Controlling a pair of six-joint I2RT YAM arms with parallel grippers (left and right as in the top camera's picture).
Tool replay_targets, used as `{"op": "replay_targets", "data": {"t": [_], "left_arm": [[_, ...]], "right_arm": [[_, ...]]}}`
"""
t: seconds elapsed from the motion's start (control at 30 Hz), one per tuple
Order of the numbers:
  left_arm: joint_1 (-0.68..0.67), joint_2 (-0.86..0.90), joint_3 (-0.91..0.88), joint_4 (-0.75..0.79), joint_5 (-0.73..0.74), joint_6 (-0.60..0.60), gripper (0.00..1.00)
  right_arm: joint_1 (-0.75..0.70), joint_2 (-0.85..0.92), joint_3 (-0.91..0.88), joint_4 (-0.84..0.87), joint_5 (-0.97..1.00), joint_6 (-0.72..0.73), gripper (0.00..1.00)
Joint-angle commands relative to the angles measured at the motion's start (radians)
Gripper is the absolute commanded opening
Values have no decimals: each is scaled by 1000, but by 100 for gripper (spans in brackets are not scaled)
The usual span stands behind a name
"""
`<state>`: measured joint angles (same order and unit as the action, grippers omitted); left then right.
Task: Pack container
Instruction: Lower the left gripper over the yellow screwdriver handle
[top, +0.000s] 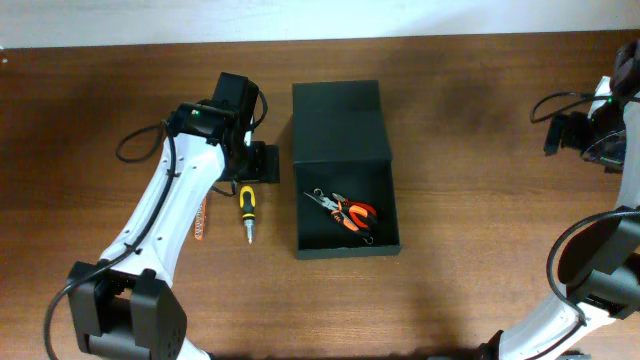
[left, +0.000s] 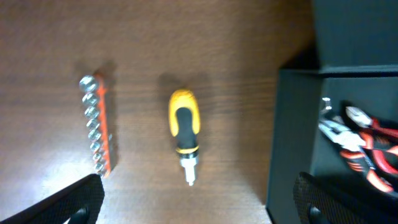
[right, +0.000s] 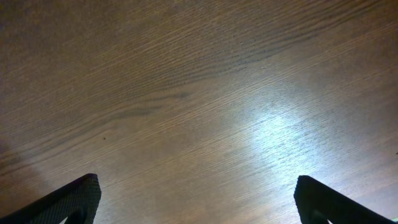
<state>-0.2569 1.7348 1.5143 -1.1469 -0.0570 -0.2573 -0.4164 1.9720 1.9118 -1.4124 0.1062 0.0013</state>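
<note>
The wooden table (top: 450, 150) fills all three views. Near its middle, a little to the right, lies the container (top: 338, 125), a matte black box with its flat lid folded back toward the far edge, so the inside is open to the overhead camera. The left gripper (left: 198, 202) hangs above the table just beside the left wall of the container, with its jaws spread wide and nothing between them. The right gripper (right: 196, 202) is well apart at the right edge, over bare wood, also wide open and empty. Inside the container rest pliers (top: 345, 212) with orange handles. Outside, to its left, lies a yellow and black screwdriver (top: 246, 205), and further left an orange strip of bits (left: 99, 127).
</note>
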Motion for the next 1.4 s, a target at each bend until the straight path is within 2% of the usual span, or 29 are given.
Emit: {"op": "replay_targets", "data": {"t": [0.0,0.23,0.4,1.37], "left_arm": [[3,7,-45,24,47,65,99],[93,7,-220,84,47,25,99],[118,7,-275,143,47,27,99],[74,116,-288,333,47,23,99]], "right_arm": [[-3,-18,-4,0,-2,11,99],[-3,-18,-4,0,-2,11,99],[-3,-18,-4,0,-2,11,99],[-3,-18,-4,0,-2,11,99]]}}
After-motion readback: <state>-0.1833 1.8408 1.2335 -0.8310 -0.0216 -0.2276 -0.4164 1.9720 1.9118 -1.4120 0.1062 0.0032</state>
